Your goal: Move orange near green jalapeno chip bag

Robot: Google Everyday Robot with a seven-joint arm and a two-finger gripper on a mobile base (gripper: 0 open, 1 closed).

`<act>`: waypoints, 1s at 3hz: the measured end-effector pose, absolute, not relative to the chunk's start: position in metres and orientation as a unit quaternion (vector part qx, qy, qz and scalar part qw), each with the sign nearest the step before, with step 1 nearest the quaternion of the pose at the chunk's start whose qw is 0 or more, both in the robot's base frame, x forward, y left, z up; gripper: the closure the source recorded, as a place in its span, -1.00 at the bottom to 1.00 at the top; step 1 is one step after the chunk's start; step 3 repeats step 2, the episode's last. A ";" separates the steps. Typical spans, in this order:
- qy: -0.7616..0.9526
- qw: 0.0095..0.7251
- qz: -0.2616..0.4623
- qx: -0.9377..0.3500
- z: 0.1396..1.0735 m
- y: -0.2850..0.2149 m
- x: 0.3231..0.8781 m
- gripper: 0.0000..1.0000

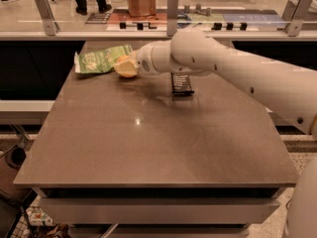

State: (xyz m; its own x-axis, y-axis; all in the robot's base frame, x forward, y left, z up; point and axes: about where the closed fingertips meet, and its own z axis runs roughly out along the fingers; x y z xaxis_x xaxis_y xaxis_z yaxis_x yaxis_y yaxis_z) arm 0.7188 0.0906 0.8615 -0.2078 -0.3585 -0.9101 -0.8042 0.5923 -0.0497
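The orange (125,67) sits at the far left of the table, right beside the light-green jalapeno chip bag (100,59), touching or almost touching its right end. My gripper (132,64) is at the orange, at the end of my white arm (208,58) that reaches in from the right. The wrist hides the side of the orange that faces the arm.
A small black snack bar wrapper (181,84) lies just under my arm, right of the orange. The brown table (148,143) stretches toward the camera. A glass rail with metal posts (172,11) runs behind the table.
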 end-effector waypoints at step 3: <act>0.743 0.493 0.227 -0.392 0.861 0.093 0.718 -1.00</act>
